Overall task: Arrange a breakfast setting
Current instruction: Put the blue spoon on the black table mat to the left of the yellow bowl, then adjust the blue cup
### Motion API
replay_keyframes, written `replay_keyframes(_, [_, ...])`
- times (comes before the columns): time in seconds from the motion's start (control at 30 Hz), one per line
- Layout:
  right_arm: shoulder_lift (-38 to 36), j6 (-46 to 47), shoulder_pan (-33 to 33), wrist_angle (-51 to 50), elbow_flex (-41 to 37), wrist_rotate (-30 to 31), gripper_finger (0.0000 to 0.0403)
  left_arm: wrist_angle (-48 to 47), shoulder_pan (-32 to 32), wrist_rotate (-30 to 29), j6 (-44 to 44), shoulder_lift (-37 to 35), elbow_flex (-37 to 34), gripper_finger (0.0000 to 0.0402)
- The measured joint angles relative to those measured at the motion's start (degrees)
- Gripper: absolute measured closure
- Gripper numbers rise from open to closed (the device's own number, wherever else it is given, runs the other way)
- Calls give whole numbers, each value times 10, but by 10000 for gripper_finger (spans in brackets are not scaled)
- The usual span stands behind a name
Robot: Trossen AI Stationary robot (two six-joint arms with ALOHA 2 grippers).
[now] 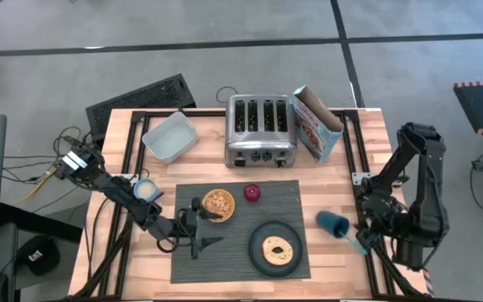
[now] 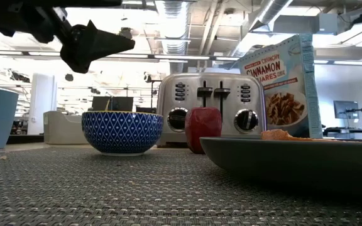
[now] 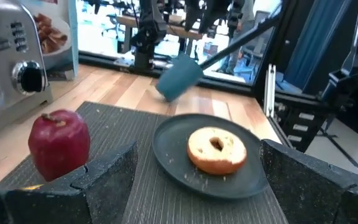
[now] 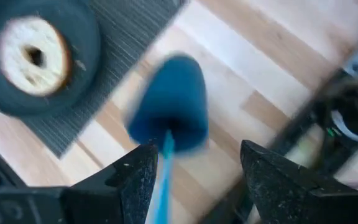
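Placemat point(image 1: 189, 260) is anchoring the setting at the middle of the table point(image 1: 367, 134), and most pieces are already sitting on it; the step in hand looks like bringing in the last two.

Over the placemat's left part, the left gripper point(image 1: 206, 225) is hovering with its fingers spread wide and holding nothing, just beside the small yellow bowl point(image 1: 218, 204). The red fruit point(image 1: 251, 193) is standing right of the bowl near the mat's far edge. The dark plate point(image 1: 258, 256) is lying at the mat's near right corner, carrying the bagel point(image 1: 276, 248).

Off the mat's right edge, above bare wood, the dark blue cup point(image 1: 334, 223) is tipped sideways in the air. The blue-handled spoon point(image 4: 162, 186) is pointing from the cup toward the right gripper point(image 1: 360, 241), whose fingers are parted around the handle without clamping it.

Next, I judge, the right gripper needs to close on the spoon or cup, stand the cup upright and carry it onto the mat. Free mat is showing between fruit and plate; the table's right edge is lying close behind the cup, so a drop could roll it off.
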Motion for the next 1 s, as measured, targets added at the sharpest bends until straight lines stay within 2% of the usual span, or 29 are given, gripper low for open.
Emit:
replay_keyframes(0.07, [-7,-9,-4,3,-8,20,145,6,5,3,2,0,0,79])
replay_keyframes(0.43, [-6,-134,-47,43,-11,22,145,6,21,18,-3,0,0,79])
replay_keyframes(0.6, [-6,-146,-60,63,-11,-20,147,-10,24,24,-6,0,0,79])
replay_keyframes(0.8, [-6,-146,-67,78,-11,-25,154,-10,24,26,-6,0,0,79])
replay_keyframes(1.0, [1,-155,-77,185,-10,-62,154,-10,24,29,-6,0,0,79])
